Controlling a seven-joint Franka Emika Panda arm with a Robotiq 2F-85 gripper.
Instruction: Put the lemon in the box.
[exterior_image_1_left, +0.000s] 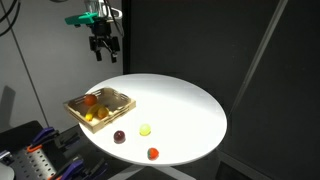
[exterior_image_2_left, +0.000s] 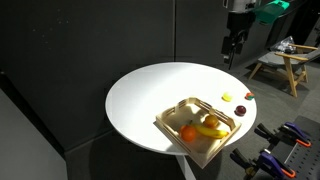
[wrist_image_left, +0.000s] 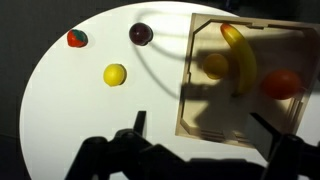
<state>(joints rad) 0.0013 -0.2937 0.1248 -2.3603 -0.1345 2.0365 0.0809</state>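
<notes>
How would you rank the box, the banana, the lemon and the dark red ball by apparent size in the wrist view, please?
1. box
2. banana
3. lemon and dark red ball: they look alike, so unranked.

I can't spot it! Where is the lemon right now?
In an exterior view the lemon sits on the white table, outside the box, with the dark red ball and the orange-red ball closest.
</notes>
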